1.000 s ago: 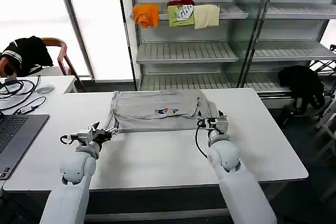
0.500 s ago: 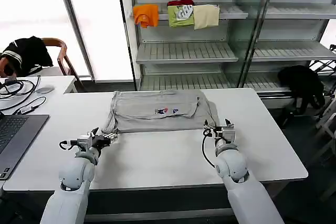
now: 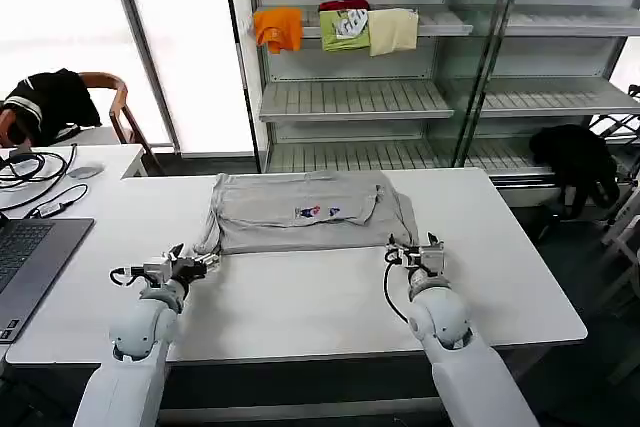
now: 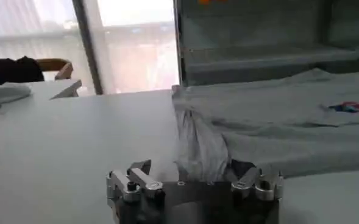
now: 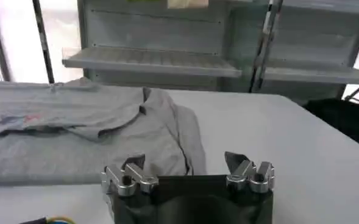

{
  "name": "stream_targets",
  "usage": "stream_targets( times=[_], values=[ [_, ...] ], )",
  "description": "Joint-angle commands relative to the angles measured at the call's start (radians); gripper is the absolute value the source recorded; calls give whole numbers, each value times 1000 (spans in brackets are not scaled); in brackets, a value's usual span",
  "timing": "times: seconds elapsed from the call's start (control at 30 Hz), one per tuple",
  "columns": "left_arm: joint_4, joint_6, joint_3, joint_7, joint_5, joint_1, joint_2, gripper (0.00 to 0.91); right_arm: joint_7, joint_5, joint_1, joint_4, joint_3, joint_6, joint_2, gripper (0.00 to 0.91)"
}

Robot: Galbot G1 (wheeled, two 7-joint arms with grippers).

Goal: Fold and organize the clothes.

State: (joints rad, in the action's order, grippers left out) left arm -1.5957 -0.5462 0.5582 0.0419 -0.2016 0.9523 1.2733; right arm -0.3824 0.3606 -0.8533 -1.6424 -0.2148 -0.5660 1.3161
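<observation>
The clothes, one light grey T-shirt (image 3: 270,227) with a small coloured chest print (image 3: 316,212), lie spread across the far half of the white table (image 3: 300,297). My left gripper (image 3: 207,260) rests open at the shirt's near left corner. In the left wrist view the bunched sleeve (image 4: 197,146) reaches down between the spread fingers of the left gripper (image 4: 191,175); contact is unclear. My right gripper (image 3: 413,247) sits open at the near right corner. In the right wrist view the shirt's folded side (image 5: 161,131) lies just beyond the right gripper (image 5: 185,164), which holds nothing.
A laptop (image 3: 30,257) and cables (image 3: 35,172) occupy the left side table. Behind the table stand metal shelves with orange (image 3: 278,27), green (image 3: 345,29) and cream (image 3: 393,30) folded garments. Black garments hang on a chair (image 3: 50,102) and at the right (image 3: 575,162).
Both grippers have come down a little at the shirt's near corners. The shirt's near edge lies slightly flatter.
</observation>
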Motion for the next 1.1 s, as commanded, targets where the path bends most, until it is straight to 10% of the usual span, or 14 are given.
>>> stream_targets(
  times=[0.03, 0.13, 0.17, 0.23, 0.27, 0.4, 1.1],
  values=[
    [39, 2, -3, 2, 1, -3, 0, 655, -1, 6, 6, 40, 2, -1, 3, 766],
    [45, 3, -5, 3, 1, -3, 2, 615, 5, 12, 13, 65, 3, 2, 6, 635],
    [47, 3, -5, 3, 2, -4, 2, 564, 7, 12, 13, 67, 3, 2, 6, 312],
    [52, 3, -5, 5, 3, -3, 0, 464, 12, 11, 12, 75, 5, 5, 6, 0],
    [54, 3, -5, 5, 3, -3, -1, 232, 13, 11, 12, 77, 6, 6, 6, 0],
    [58, 9, -4, 5, 4, -1, -2, 71, 19, 8, 8, 76, 10, 13, 4, 0],
    [-28, 39, 2, 5, 6, 52, -16, 20, 25, 47, -49, -17, -5, 4, -35, 0]
  ],
)
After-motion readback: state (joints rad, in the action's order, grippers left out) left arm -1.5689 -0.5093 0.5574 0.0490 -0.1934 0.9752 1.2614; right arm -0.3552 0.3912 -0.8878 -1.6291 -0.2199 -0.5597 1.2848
